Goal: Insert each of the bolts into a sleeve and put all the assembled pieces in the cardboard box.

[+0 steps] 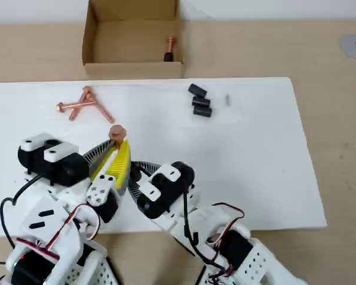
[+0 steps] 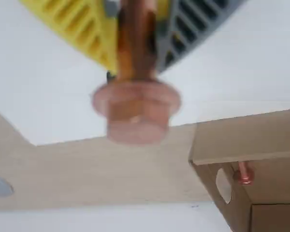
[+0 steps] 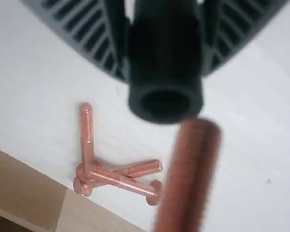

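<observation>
While both arms hang over the white sheet point(image 1: 255, 166), three loose bolts point(image 1: 80, 105) lie heaped beyond the left gripper point(image 1: 115, 148), off to its left. Its jaws are squeezed tight on a fourth bolt point(image 1: 118, 132). Just beside it, the right gripper point(image 3: 165, 63) pinches one black sleeve point(image 3: 165, 92), its hole close to that bolt's tip. Three more sleeves point(image 1: 200, 100) sit past the right jaws. One joined piece point(image 1: 169, 49) lies in the cardboard box point(image 1: 95, 35) on the wooden table point(image 1: 332, 119).

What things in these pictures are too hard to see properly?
Left wrist view: the held bolt has its threaded end cut off by the edge, between the jaws.
Right wrist view: the blurred bolt by the gripped sleeve runs off the edge, head cut off.
High view: a speck near the loose sleeves is too small to name.
</observation>
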`<action>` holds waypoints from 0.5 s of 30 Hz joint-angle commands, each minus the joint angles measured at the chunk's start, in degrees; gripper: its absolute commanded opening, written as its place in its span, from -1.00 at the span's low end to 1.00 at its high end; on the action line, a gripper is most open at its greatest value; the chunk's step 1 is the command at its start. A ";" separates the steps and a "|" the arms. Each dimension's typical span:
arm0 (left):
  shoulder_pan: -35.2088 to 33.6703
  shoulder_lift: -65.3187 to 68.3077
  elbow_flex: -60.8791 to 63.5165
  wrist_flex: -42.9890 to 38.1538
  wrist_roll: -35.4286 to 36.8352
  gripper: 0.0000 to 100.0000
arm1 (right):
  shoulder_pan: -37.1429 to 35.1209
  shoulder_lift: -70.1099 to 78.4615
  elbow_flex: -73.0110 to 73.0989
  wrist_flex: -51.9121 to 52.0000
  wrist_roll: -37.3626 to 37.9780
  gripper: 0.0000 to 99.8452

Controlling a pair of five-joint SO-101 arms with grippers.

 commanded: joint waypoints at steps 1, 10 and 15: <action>0.44 -0.48 -0.26 -1.23 0.62 -0.99 | -0.75 -10.33 0.04 -1.58 -0.44 -0.98; -4.48 -0.48 3.08 -3.78 0.70 -0.99 | -0.75 -10.33 0.04 -1.58 -0.44 -0.98; -7.03 -0.48 7.82 -8.88 2.46 -0.99 | -0.75 -10.33 0.04 -1.58 -0.44 -0.98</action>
